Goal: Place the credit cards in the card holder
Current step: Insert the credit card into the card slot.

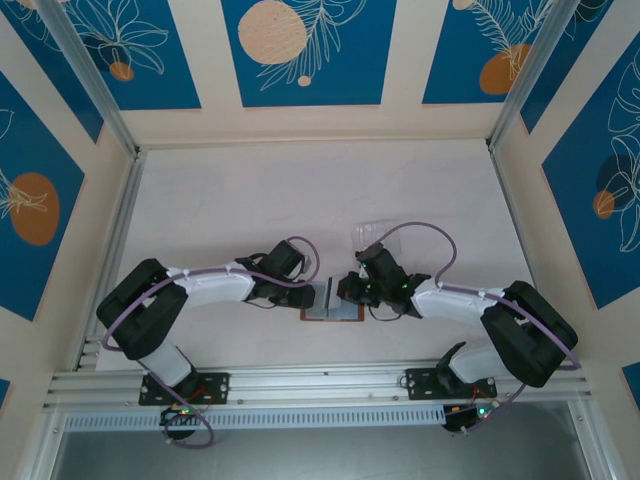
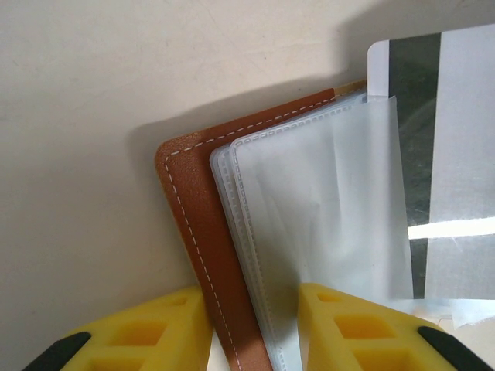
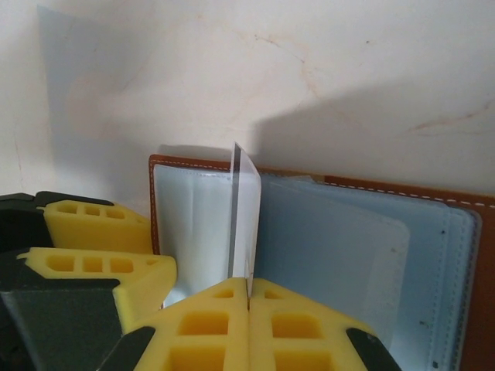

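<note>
- Top view: two arms reach inward over the pale counter [image 1: 250, 200] and meet above one card holder [image 1: 338, 312]. It lies open and flat near the front middle of the counter.
- The left end effector [image 1: 314, 294] is at the holder's left edge and the right end effector [image 1: 342, 291] is over its middle. One pale credit card [image 1: 328, 297] stands between them.
- One clear tray [image 1: 375, 235] lies just behind the right end effector, apart from the holder.
- Left wrist view: the left end effector [image 2: 251, 297] has its two yellow fingers [image 2: 155, 332] partly spread. The card holder's brown stitched cover [image 2: 201, 232] and a stack of clear sleeves [image 2: 309, 216] run between them. Whether they pinch the holder I cannot tell.
- One credit card [image 2: 456, 139], white-grey with a dark stripe down it, stands at the upper right. The topmost sleeve overlaps its left edge.
- Right wrist view: the right end effector [image 3: 247, 287] has its two yellow fingers [image 3: 209, 317] pressed together, pinching the credit card [image 3: 244, 209] by its lower edge. The card stands upright, seen edge-on, over the open card holder [image 3: 479, 255].
- The holder is brown leather with pale stitching along the rim. Inside it are clear bluish sleeves [image 3: 332, 247], fanned flat on the counter [image 3: 309, 77].
- The left end effector [image 3: 158, 249] is at the holder's left edge.
</note>
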